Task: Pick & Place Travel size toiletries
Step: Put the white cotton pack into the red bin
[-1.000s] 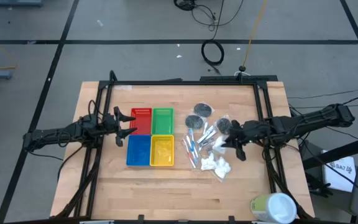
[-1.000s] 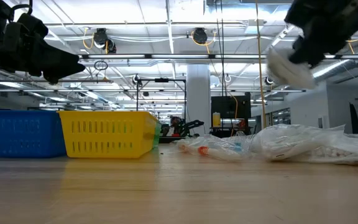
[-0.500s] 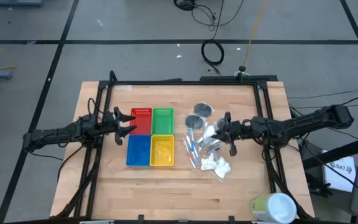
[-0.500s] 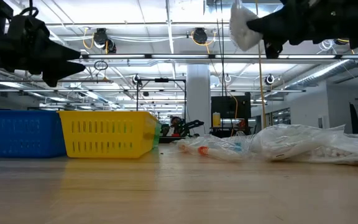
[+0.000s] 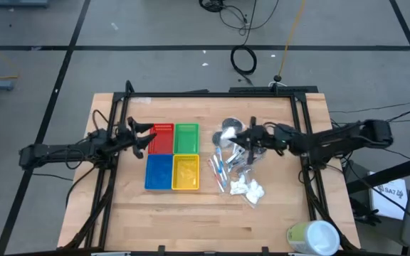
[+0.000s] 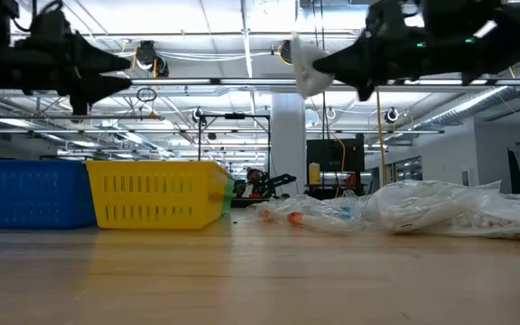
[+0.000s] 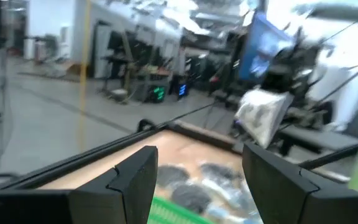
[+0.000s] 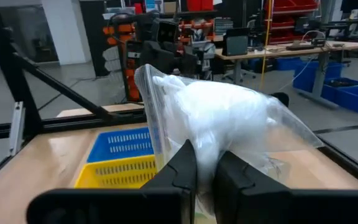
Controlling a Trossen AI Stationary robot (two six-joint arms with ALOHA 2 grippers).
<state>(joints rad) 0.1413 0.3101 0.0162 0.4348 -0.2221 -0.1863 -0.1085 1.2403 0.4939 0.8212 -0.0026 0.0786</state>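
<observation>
Overhead, the right gripper point(image 5: 252, 139) hangs above the pile of travel size toiletries point(image 5: 235, 167), its jaws pinched on a small white packet point(image 5: 242, 138). The pile lies on the wooden table point(image 5: 276, 213) just beside the four square trays: red tray point(image 5: 164, 137), green tray point(image 5: 186, 136), blue tray point(image 5: 159, 173) and yellow tray point(image 5: 186, 173). From this height I can see nothing lying in the trays. The left gripper point(image 5: 142, 136) waits at the red tray's outer edge, jaws parted and holding nothing.

At table height, the packet point(image 6: 306, 70) dangles from the right gripper point(image 6: 325, 69) well above the table, between the yellow tray point(image 6: 156, 193) and the heap of clear-bagged items point(image 6: 441, 209). The yellow and blue tray point(image 6: 27, 193) walls hide their insides.

Through the left wrist camera, the open fingers point(image 7: 135, 174) frame dark grey discs point(image 7: 191, 198) on the table and the lifted packet point(image 7: 263, 114) farther off.

Through the right wrist camera, the fingers point(image 8: 185, 168) clamp the packet point(image 8: 219, 118) near its lower edge; it is soft white stuff in a clear, crinkled bag. It looks light and limp, probably slippery film, so a firm pinch on the bag's bulk should serve better than one on a loose corner. The slotted floors of the blue tray point(image 8: 118, 144) and yellow tray point(image 8: 112, 171) show nothing lying on them.
</observation>
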